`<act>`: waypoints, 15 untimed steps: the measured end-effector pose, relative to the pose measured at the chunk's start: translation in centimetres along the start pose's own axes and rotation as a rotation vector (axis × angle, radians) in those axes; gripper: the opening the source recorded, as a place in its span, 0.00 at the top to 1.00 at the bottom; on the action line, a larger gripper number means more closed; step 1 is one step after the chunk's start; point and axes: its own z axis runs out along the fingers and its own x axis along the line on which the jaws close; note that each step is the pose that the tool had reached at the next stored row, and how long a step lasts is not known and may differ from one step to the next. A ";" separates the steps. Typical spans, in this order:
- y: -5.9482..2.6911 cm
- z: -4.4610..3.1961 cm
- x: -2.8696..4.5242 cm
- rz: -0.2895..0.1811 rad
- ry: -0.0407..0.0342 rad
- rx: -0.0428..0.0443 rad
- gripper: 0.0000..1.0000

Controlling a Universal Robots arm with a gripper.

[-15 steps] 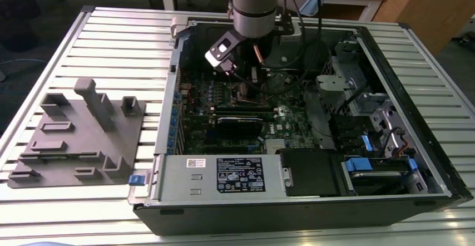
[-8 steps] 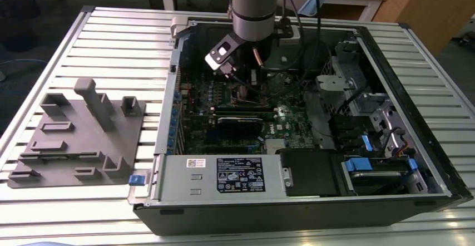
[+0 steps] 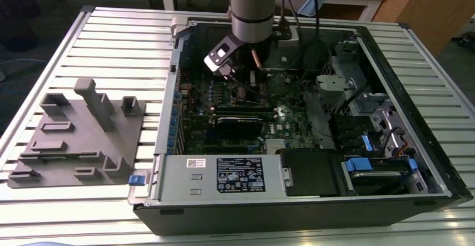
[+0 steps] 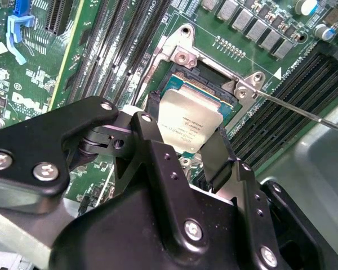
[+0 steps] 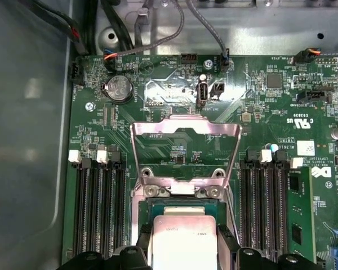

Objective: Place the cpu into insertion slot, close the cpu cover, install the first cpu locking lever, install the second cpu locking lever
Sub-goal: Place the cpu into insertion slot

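My jaws are clenched on the cpu (image 4: 188, 121) by opposite edges above the slot (image 4: 205, 73); I judge it light, rigid, slippery-topped and fragile underneath, so edge-holding suits.

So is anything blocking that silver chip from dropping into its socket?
Nothing visible does. The tool holds the cpu right over the insertion slot, and the cpu cover is swung back, off the slot.
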 end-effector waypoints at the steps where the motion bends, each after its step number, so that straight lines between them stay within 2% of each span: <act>1: -0.02 0.10 0.00 0.000 0.0000 -0.0001 0.46; 15: -0.05 0.33 0.16 0.003 -0.0020 -0.0002 0.46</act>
